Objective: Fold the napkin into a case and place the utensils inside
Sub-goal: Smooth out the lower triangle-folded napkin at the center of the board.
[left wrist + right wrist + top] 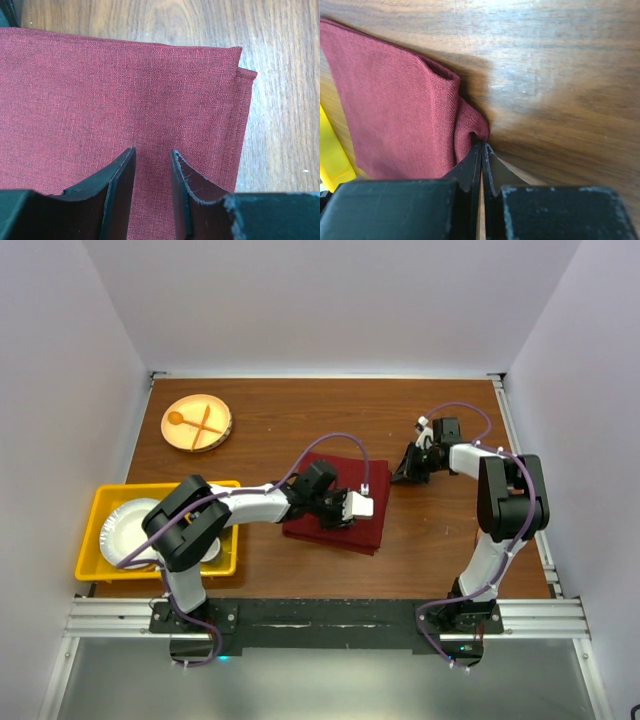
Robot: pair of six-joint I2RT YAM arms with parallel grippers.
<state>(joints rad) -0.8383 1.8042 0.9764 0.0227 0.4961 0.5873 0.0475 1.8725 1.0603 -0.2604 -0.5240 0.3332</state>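
Note:
The maroon napkin (365, 532) lies folded in layers on the wooden table, its doubled hem showing in the left wrist view (125, 90). My left gripper (345, 512) stands open over the cloth's middle, its fingers (152, 150) apart with only flat cloth under them. Just off the napkin's far right corner, my right gripper (403, 473) is shut, and its tips (482, 144) pinch a bunched corner of the napkin (395, 100). The cloth is a broad folded pad; no narrow case shows. The utensils are on the round plate.
A round wooden plate (197, 422) with an orange spoon and fork sits at the far left. A yellow tray (95, 530) holding white plates stands at the near left, partly under the left arm. White walls close in the table.

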